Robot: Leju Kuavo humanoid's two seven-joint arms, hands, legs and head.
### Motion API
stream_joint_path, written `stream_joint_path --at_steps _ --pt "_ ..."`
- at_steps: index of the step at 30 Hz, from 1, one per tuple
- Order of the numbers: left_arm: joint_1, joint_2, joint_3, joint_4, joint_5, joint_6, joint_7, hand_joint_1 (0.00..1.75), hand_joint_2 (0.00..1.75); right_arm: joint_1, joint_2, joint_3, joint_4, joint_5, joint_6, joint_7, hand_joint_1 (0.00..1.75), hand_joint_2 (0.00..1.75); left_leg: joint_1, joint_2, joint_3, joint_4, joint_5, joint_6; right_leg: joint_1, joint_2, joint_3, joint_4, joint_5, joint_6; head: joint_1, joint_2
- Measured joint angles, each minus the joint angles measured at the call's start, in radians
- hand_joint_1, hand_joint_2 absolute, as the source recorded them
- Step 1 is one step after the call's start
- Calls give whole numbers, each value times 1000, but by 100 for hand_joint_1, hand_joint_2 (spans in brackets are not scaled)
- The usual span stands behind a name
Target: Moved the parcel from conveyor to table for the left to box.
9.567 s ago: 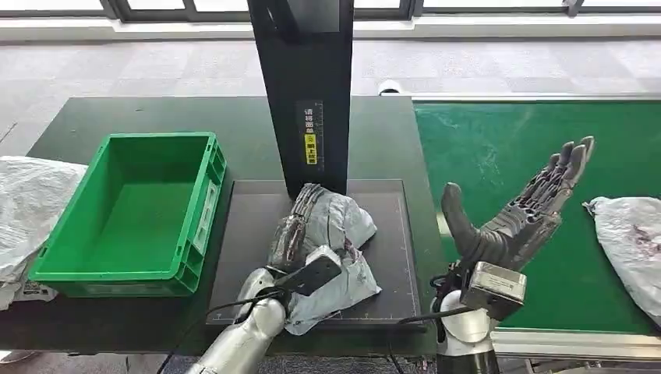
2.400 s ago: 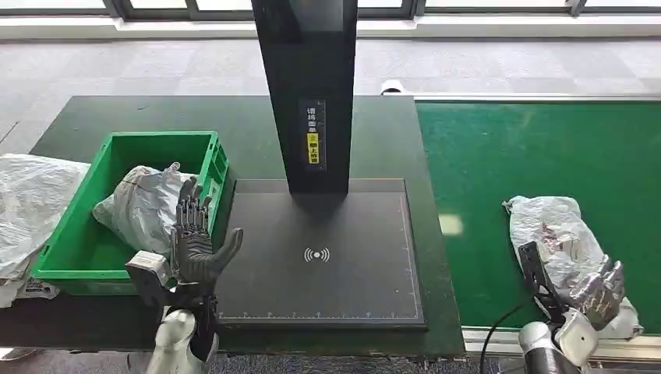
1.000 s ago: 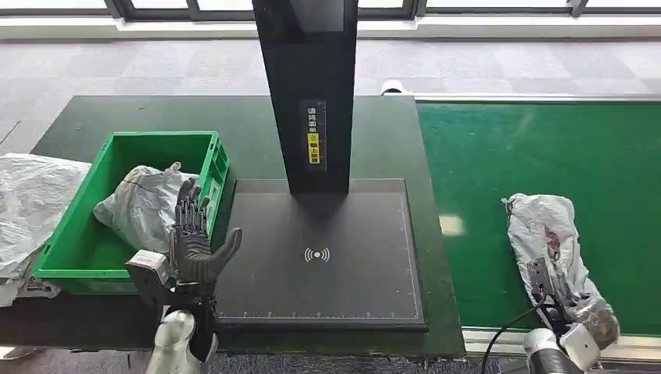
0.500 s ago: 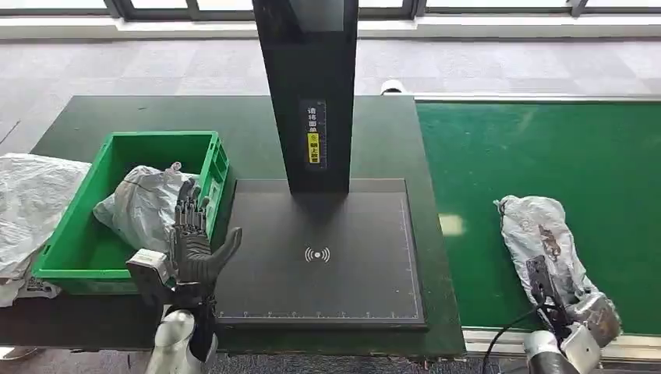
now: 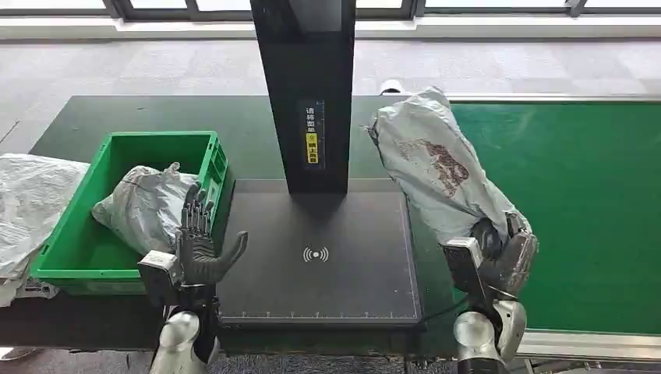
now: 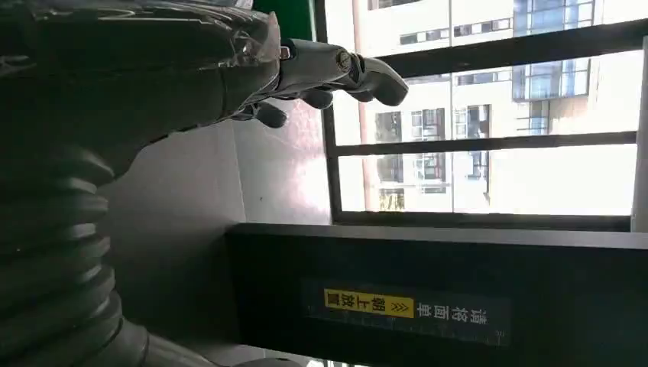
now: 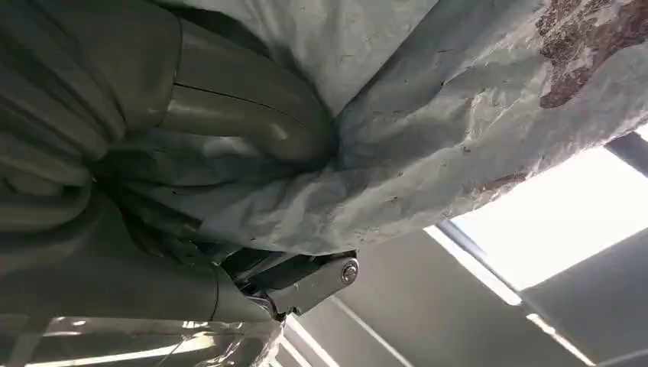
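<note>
My right hand [image 5: 507, 255] grips the lower end of a grey plastic parcel [image 5: 433, 164] with a brown stain and holds it up in the air over the seam between the dark table [image 5: 156, 113] and the green conveyor [image 5: 577, 195]. In the right wrist view the fingers [image 7: 229, 115] are wrapped into the parcel's [image 7: 458, 99] wrinkled film. My left hand [image 5: 199, 245] stands open, fingers up, by the near right corner of the green box [image 5: 78, 257]. Another grey parcel [image 5: 148, 206] lies inside that box.
A black scan pad [image 5: 316, 257] lies on the table under a tall black post [image 5: 305, 86] with a yellow label. A white crumpled bag [image 5: 31, 202] hangs off the table's left edge. The left wrist view shows the post's label [image 6: 405, 306] and windows.
My right hand has lifted the parcel off the conveyor and swung it up and to the left, toward the table. The left hand has moved from over the scan pad to beside the green box.
</note>
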Motion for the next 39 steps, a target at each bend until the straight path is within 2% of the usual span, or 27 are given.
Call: stream_joint_path --at_steps 4,11,15,19,24,29,39 --pt "0 0 0 6 1 6 0 0 175 8 9 101 -30 -16 0 -19 175 175 0 0 0 0 0 0 -2 0 0 0 1 1 0 0" --pt "-1 0 0 11 1 10 0 0 175 17 10 159 -55 -42 0 -61 175 175 -1 0 0 0 0 1 -2 0 0 0 1 1 0 0" --pt "-2 0 0 17 0 8 0 0 175 26 8 208 -66 -77 61 -61 175 175 -1 0 0 0 0 0 -1 1 0 0 1 1 0 0" --pt "-3 0 0 26 -6 1 0 0 175 30 5 280 -65 -37 153 -20 175 175 -1 0 0 0 0 0 0 2 -1 0 1 1 0 0" --pt "-4 0 0 34 -15 0 0 0 175 21 1 351 -18 24 213 51 175 175 0 0 0 0 0 0 0 2 0 0 1 1 0 0" --pt "-4 0 0 35 -14 2 0 0 175 -7 1 370 122 36 228 79 175 175 0 0 0 0 0 0 0 1 0 0 1 1 0 0" --pt "-4 0 0 35 -14 2 0 0 175 -11 1 370 131 34 227 80 175 175 0 0 0 0 0 0 0 1 0 0 1 1 0 0"
